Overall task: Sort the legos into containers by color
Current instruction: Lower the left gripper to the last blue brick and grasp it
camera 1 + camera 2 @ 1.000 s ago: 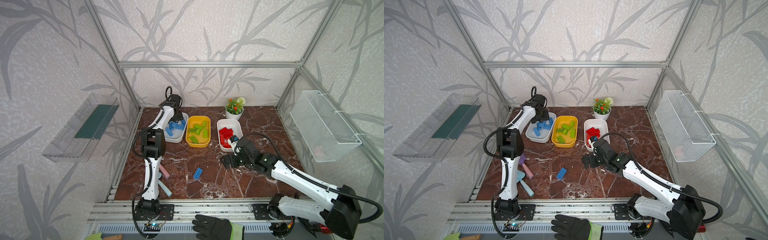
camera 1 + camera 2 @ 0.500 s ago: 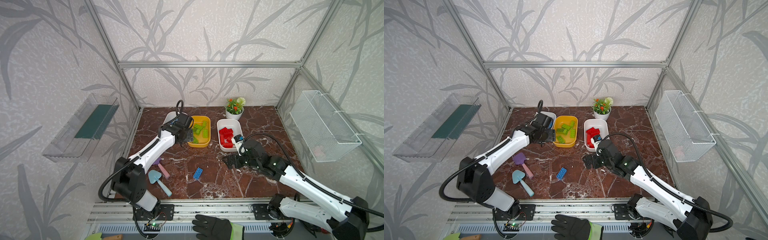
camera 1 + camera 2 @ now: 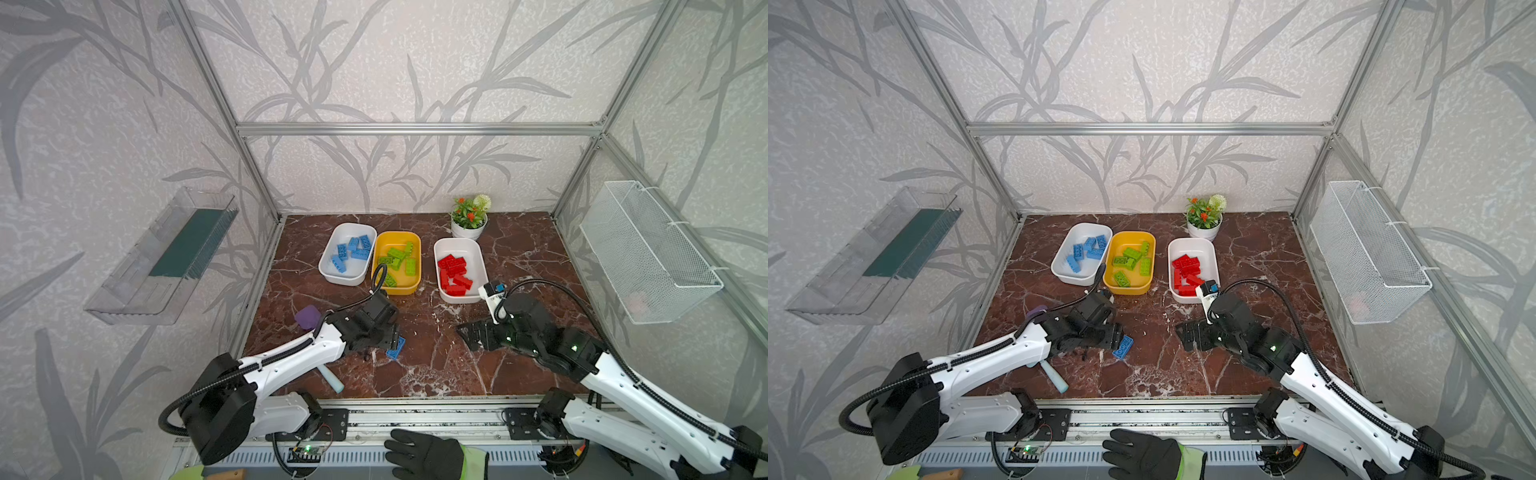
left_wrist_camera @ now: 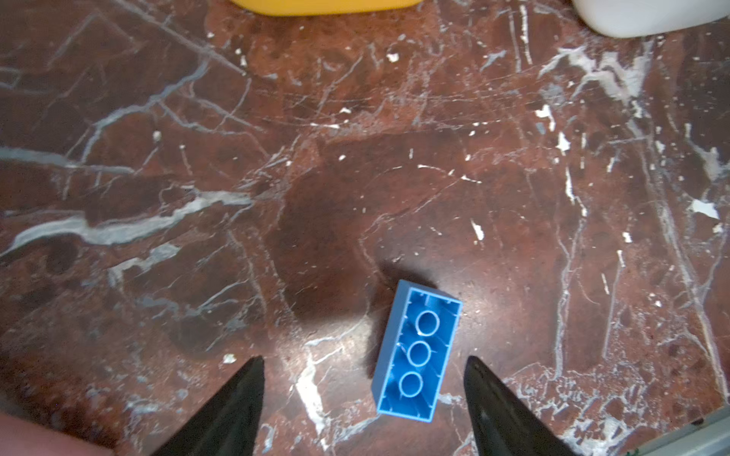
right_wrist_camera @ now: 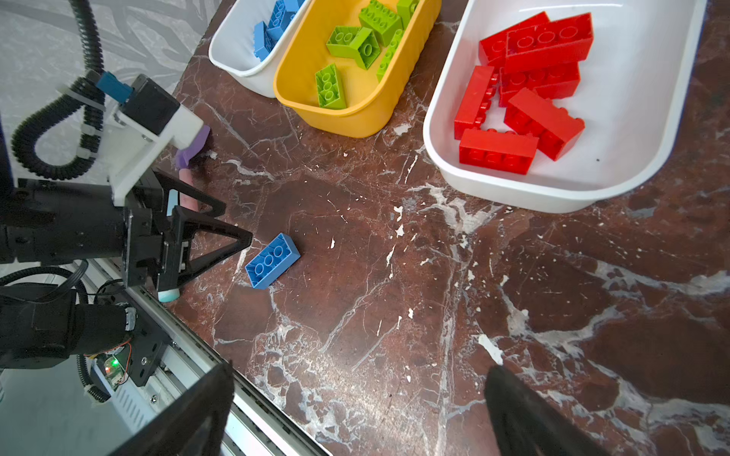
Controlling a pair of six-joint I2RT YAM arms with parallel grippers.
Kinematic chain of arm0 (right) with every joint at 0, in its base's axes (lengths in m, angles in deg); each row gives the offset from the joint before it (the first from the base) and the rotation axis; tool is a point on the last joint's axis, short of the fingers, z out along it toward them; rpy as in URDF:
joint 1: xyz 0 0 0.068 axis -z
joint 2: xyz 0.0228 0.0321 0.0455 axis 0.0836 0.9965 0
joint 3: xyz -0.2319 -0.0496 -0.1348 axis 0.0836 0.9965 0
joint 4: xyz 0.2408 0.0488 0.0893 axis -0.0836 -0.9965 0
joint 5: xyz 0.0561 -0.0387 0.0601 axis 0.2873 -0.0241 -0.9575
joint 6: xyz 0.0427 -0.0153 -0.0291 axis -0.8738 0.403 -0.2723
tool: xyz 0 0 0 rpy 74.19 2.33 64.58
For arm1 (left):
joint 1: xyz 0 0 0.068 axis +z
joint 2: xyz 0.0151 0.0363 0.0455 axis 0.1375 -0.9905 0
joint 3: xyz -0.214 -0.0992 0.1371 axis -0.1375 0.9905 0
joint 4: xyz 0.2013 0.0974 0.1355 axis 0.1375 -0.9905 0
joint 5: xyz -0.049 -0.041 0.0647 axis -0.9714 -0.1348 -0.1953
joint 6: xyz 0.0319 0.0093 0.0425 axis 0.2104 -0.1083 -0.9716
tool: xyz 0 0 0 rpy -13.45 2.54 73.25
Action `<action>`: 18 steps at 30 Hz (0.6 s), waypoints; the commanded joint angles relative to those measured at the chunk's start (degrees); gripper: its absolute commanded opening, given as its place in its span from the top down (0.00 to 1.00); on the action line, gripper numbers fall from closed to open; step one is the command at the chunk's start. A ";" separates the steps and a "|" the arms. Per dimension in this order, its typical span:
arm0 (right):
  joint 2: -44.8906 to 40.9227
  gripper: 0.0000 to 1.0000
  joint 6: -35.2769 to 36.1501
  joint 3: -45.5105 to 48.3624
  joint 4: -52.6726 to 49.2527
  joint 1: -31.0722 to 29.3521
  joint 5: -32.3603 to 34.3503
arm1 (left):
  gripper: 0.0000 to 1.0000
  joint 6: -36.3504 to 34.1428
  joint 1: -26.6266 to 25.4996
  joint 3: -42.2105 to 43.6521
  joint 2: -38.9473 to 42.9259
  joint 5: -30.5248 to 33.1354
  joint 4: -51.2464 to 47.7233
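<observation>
**Sorting cell, from the front rail to the back wall.**

At the near edge, one black gloved hand [image 3: 424, 455] lies by the rail.

On the red-brown marble table [image 3: 436, 368], the left gripper [image 4: 363, 360] is lowered over the single loose blue brick [image 4: 416, 351]. Its two fingers stand apart with the brick between them, touching neither. The brick lies studs down, with three hollow tubes facing up. A second ago this gripper was over the far left-hand tub. It has since swung back to the near middle of the table, while the brick has kept its place.

Across from it, the right gripper [image 5: 360, 367] is spread wide and empty, well above bare marble. It sits almost where it was a second ago.

Under the left arm lie two toy shovels, shown by a purple blade [image 3: 307, 318] and a teal handle [image 3: 332, 379].

Farther back, three tubs stand in a row.
- The left-hand white tub [image 3: 341, 281] holds about five blue bricks [image 3: 353, 249].
- The yellow tub [image 3: 399, 290], just beside it, holds about five green bricks [image 3: 397, 255].
- The right-hand white tub [image 3: 459, 297], set slightly apart, holds six red bricks [image 3: 455, 272].

At the back stands one white flower pot [image 3: 468, 230]. On the side walls hang one clear shelf [image 3: 166, 257] and one wire basket [image 3: 648, 253].
</observation>
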 commanded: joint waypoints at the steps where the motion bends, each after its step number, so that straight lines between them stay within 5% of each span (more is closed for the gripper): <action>1: -1.39 0.01 -1.49 0.83 -2.30 -0.68 1.35 | 0.21 -1.41 -1.85 -0.71 -2.24 -0.74 3.74; 11: -2.91 0.01 -1.94 1.96 -3.59 -0.95 2.85 | 0.23 -2.23 -2.89 -1.96 -11.49 -1.14 5.65; 18: -2.56 0.01 -1.85 2.42 -3.05 -0.95 3.07 | 0.39 -1.34 -2.96 -3.17 -14.45 1.22 2.77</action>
